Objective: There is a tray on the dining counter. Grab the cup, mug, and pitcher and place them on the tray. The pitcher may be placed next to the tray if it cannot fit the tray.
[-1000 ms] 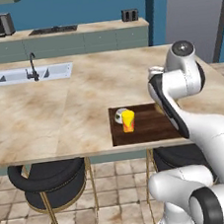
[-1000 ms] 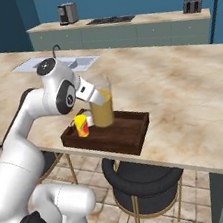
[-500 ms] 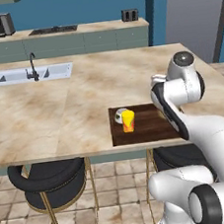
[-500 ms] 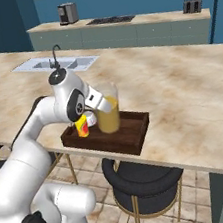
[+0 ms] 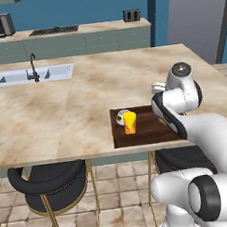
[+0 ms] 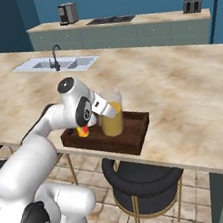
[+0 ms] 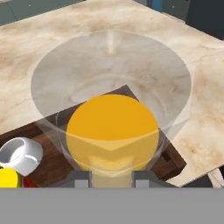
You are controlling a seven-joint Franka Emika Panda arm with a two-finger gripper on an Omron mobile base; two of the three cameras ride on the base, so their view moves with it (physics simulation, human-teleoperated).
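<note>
pitcher (image 6: 111,118) | upright, long axis vertical | held over tray (image 6: 137,132)

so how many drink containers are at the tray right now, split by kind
cup: 1, yellow, on the tray
mug: 1, white, on the tray beside the cup
pitcher: 1, clear with orange liquid, over the tray in the end effector
total: 3

Clear glass pitcher (image 7: 111,100), wooden tray (image 6: 132,133)
</note>
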